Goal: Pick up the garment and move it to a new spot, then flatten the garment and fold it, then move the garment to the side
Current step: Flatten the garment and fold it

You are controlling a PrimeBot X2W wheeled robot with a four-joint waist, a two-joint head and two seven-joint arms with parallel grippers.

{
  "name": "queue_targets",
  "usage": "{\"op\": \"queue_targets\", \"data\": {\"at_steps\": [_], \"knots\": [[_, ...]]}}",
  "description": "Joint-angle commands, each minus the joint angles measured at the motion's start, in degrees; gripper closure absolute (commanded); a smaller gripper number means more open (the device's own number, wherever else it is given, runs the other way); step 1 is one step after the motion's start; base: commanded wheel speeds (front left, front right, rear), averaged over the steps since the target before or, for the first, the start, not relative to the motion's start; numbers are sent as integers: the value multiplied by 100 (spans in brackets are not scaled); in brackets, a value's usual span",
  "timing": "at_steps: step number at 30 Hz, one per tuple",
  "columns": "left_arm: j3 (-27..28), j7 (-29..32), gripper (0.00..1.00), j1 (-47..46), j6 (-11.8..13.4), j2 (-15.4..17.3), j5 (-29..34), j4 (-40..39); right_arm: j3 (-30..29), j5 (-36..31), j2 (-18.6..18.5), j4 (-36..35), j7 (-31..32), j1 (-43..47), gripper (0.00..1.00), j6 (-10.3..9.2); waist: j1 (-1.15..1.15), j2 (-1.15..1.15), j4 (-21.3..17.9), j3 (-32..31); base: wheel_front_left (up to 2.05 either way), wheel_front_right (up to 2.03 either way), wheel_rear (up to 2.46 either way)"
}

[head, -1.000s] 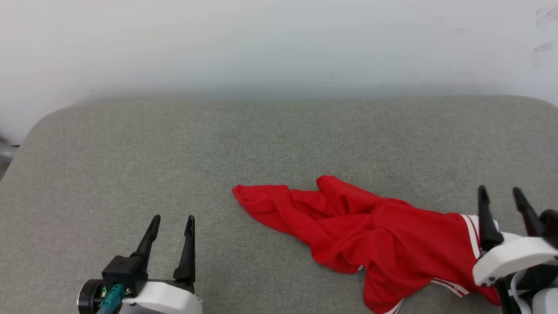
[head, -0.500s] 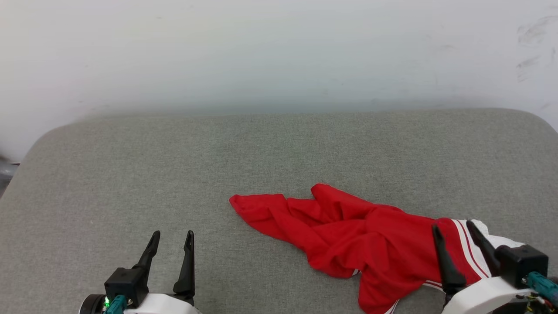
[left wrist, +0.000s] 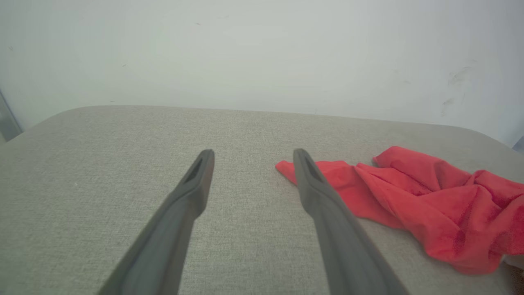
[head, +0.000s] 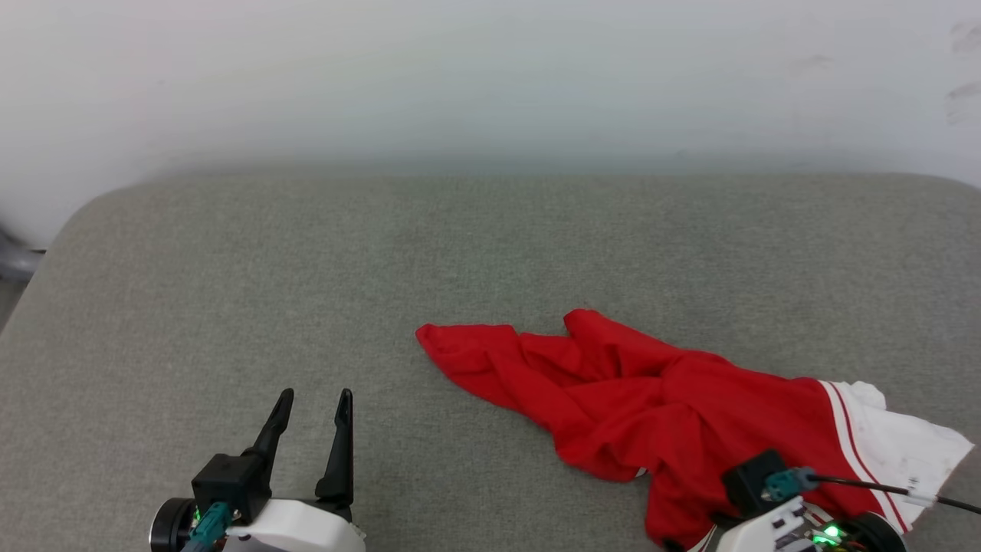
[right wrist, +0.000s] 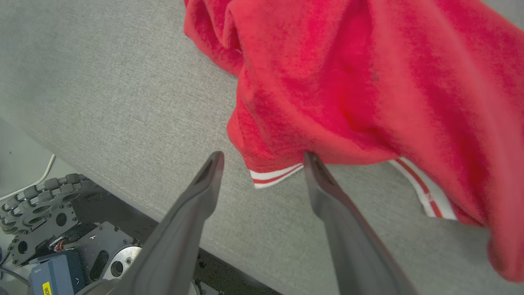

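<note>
- On the tabletop [head: 306, 268], the garment [head: 674, 414] is lying crumpled.
- Now the right gripper [right wrist: 262, 157] is hovering at the garment's near hem, jaws wide, empty.
- Left of the garment, the left gripper [head: 315, 395] is still idling, jaws wide, empty.

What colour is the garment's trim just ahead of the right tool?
White with a red stripe; the trim shows best in the right wrist view.

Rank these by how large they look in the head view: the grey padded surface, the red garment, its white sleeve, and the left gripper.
1. grey padded surface, by far the largest.
2. red garment.
3. white sleeve and left gripper: too alike to rank, and the gripper sits nearer the camera.
</note>
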Motion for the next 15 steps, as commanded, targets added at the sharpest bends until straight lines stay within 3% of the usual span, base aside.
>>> {"op": "queue_targets", "data": {"at_steps": [1,8,13,14,15], "knots": [[-6,-19,0,-90,2,14,-19,-17,123,17,-61,89,27,-152,0,-4,0,0,91,129,0,0,0],[-42,-43,0,-356,-43,0,-92,-6,485,78,-90,1033,-171,-772,0,-4,0,0,279,555,0,0,0],[-13,-54,0,-481,-47,6,-98,31,558,142,54,1804,10,-865,0,-4,0,0,328,719,0,0,0],[-3,-55,0,-493,-50,6,-100,24,588,198,83,1918,58,-859,44,-4,0,0,330,737,0,0,0],[12,-55,0,-495,-52,4,-105,25,620,250,131,1960,44,-869,64,-3,0,0,328,750,0,0,0]]}}
